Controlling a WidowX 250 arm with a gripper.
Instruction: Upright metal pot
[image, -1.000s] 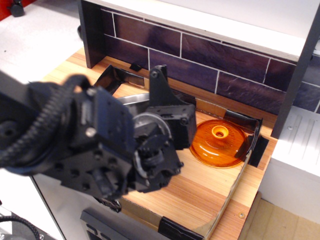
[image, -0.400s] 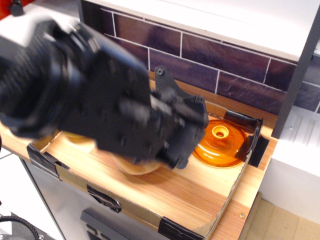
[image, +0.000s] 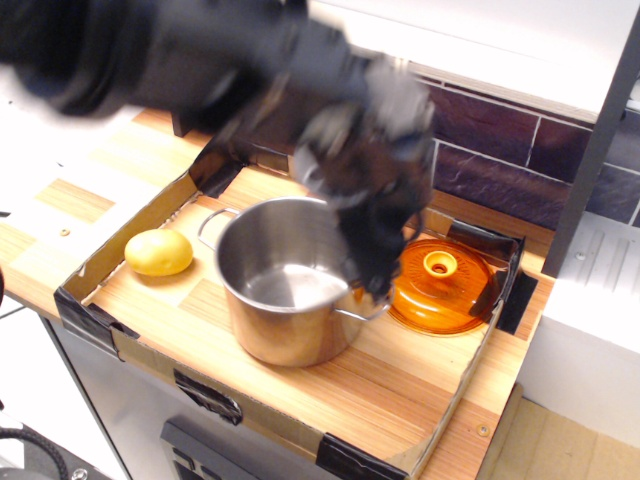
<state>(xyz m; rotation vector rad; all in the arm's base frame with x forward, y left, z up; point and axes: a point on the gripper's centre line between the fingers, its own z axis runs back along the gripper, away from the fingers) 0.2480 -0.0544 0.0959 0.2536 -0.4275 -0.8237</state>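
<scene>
Standing upright now on the wooden board (image: 400, 385), near the front edge: the metal pot (image: 285, 280), open mouth up, largely hidden a second ago behind the arm and now mostly in view. Task probably done. Shiny steel walls, empty inside, one thin loop handle on the left, another on the right. Left of it, a yellow round fruit (image: 159, 252); right, just beside, the orange lid (image: 442, 285), flat. Above the right rim, lifted and blurred, the gripper (image: 375, 270); opening of the fingers impossible to tell.
</scene>
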